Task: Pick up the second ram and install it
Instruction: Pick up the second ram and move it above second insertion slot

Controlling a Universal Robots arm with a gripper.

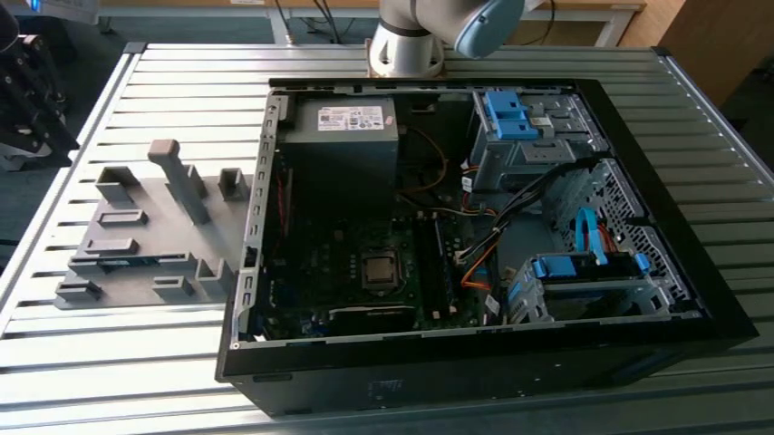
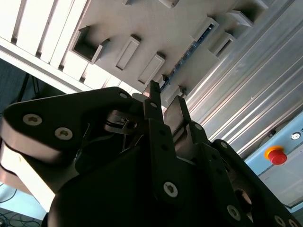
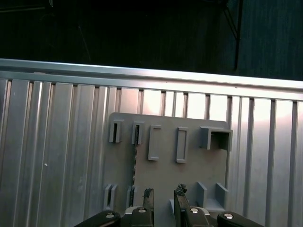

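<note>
The gripper [image 3: 164, 194] hangs above the grey fixture plate [image 3: 163, 172], fingers spread with nothing between them. The second ram [image 3: 134, 163] sits edge-up in its slots on that plate, below the gripper and off to one side of the finger gap rather than under it. If the gripper descends out of line like this, a fingertip would likely strike the board's top edge or one of the upright blocks [image 3: 115, 131]. A lopsided pinch could also cock the ram and jam it in its slots.
</note>
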